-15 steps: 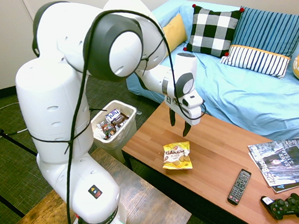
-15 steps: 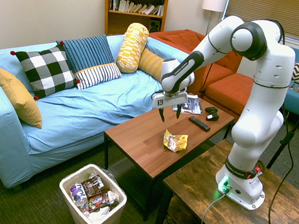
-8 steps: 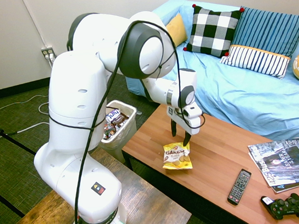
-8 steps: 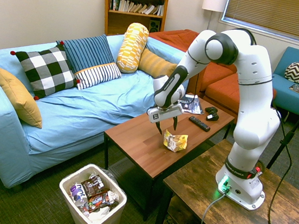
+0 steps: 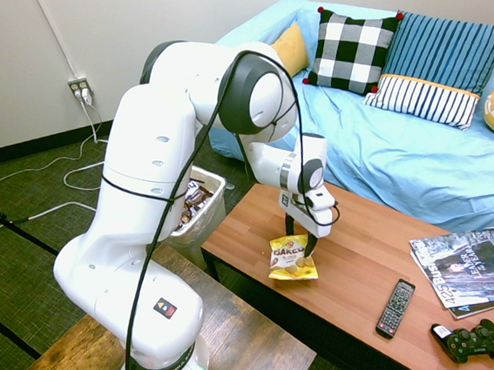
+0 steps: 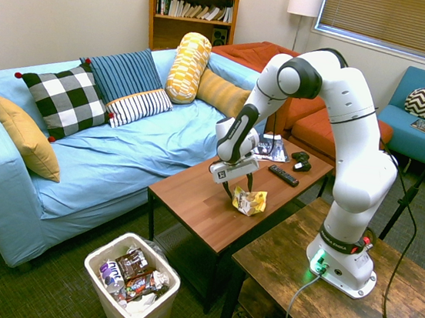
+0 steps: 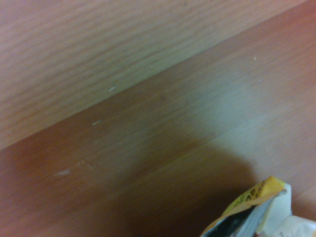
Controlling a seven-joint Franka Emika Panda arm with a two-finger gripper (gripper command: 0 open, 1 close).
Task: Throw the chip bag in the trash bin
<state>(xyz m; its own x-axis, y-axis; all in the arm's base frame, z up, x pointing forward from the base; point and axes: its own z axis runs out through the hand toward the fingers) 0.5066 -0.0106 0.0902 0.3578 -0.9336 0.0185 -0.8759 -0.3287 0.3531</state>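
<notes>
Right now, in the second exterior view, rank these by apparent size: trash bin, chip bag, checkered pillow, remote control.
1. trash bin, nearer the camera
2. checkered pillow, smaller
3. chip bag
4. remote control, close to the bag; farther away, so unsure

On the coffee table point(image 5: 360, 270): one chip bag point(image 5: 291, 259), one remote point(image 5: 395, 308), one game controller point(image 5: 470, 342), two magazines point(image 5: 467, 270).

The coffee table point(image 5: 361, 279) is bare wood around the chip bag point(image 5: 291, 258), which lies near its long front edge toward the bin-side end. The remote point(image 5: 395, 307), magazines point(image 5: 471, 281) and game controller point(image 5: 470, 343) crowd the far end, well apart. Beyond the table's short edge the trash bin point(image 6: 132, 285) stands open-topped on the floor, half full of wrappers point(image 6: 130, 271); nothing stands between.
</notes>
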